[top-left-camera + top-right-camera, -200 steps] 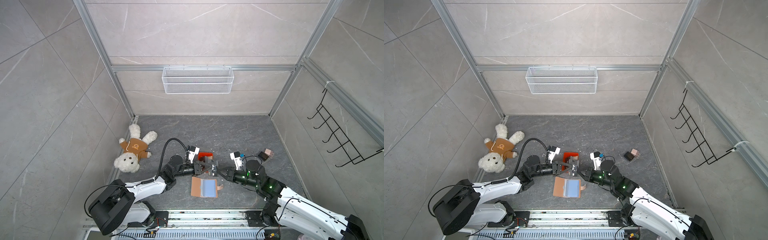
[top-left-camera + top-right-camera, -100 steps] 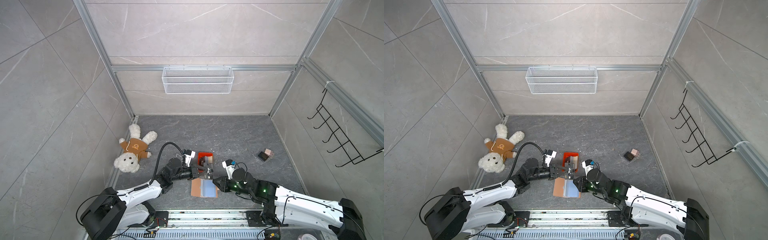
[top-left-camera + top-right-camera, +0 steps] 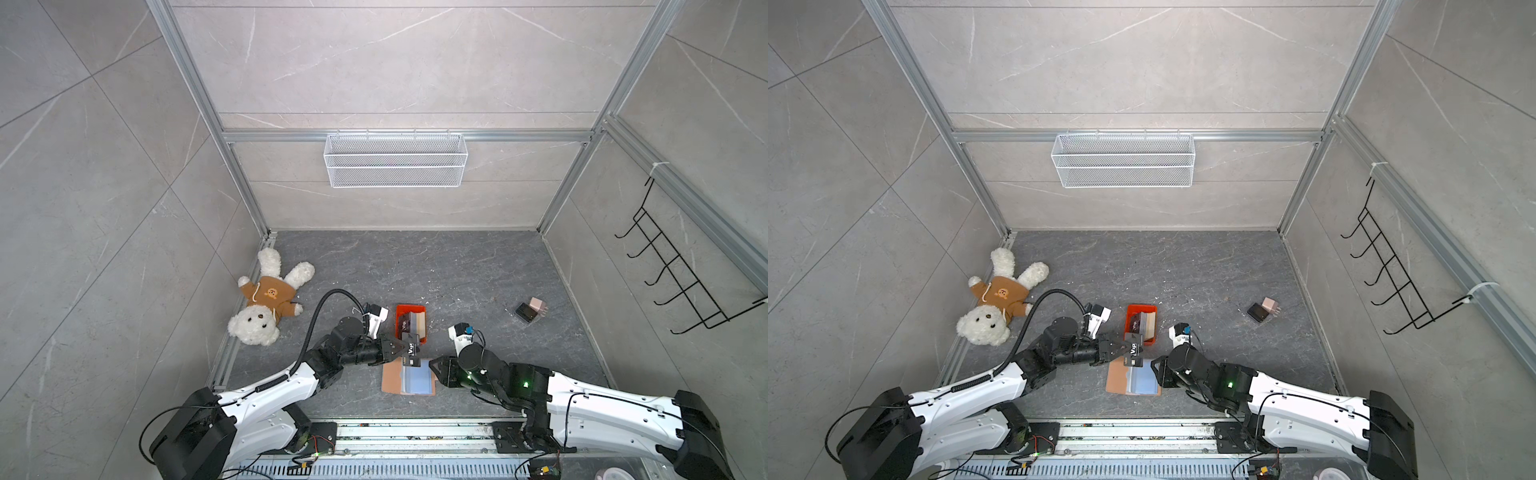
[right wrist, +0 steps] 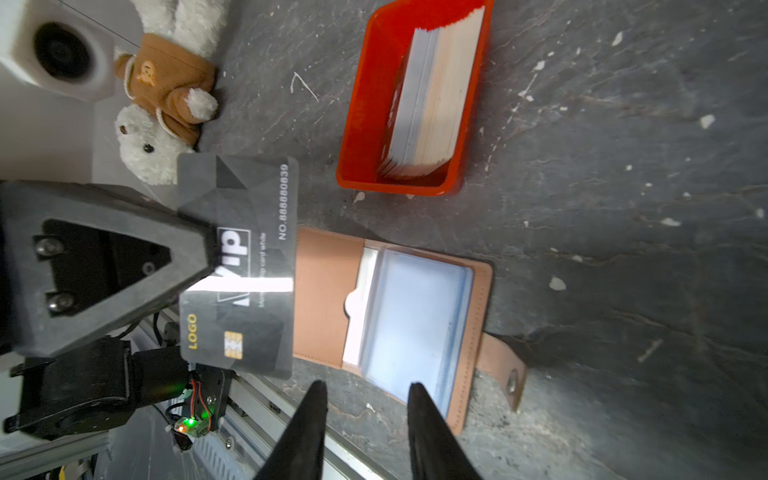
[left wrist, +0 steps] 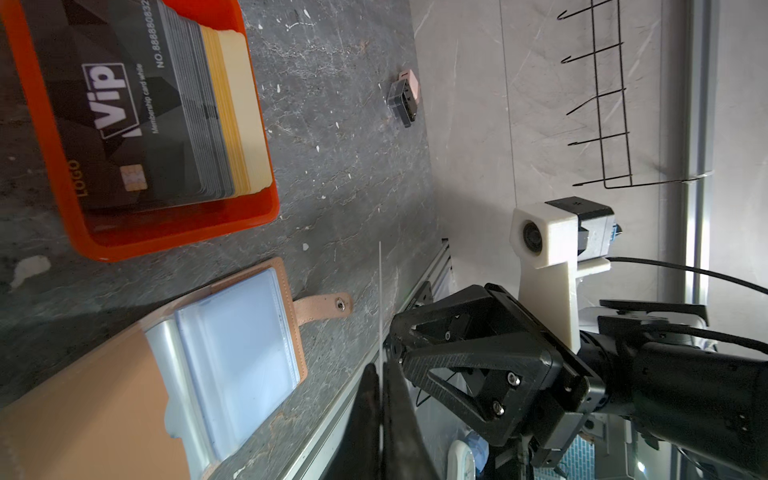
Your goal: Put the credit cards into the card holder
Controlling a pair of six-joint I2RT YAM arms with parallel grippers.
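The card holder [image 3: 409, 377] [image 3: 1133, 379] lies open on the floor, its clear sleeves [image 4: 415, 320] facing up and its snap tab [image 5: 328, 305] sticking out. My left gripper [image 3: 399, 347] [image 3: 1121, 348] [image 5: 380, 368] is shut on a black VIP credit card [image 4: 239, 266] [image 3: 413, 354], held upright above the holder's far edge. In the left wrist view this card shows only edge-on. My right gripper [image 4: 365, 386] [image 3: 436, 368] is open and holds nothing, hovering beside the holder's tab side. More credit cards [image 5: 137, 104] [image 4: 432, 104] are stacked in an orange-red tray [image 3: 400, 322] [image 5: 166, 237].
A teddy bear [image 3: 268, 303] lies at the left wall. A black-and-pink block pair [image 3: 530, 309] sits at the right. On the back wall hangs a wire basket [image 3: 395, 160], and a hook rack [image 3: 681, 282] is on the right wall. A metal rail [image 3: 415, 432] runs along the front.
My right gripper has drawn away from the card toward the front and spread its jaws. The left gripper has carried the card a little nearer to the holder.
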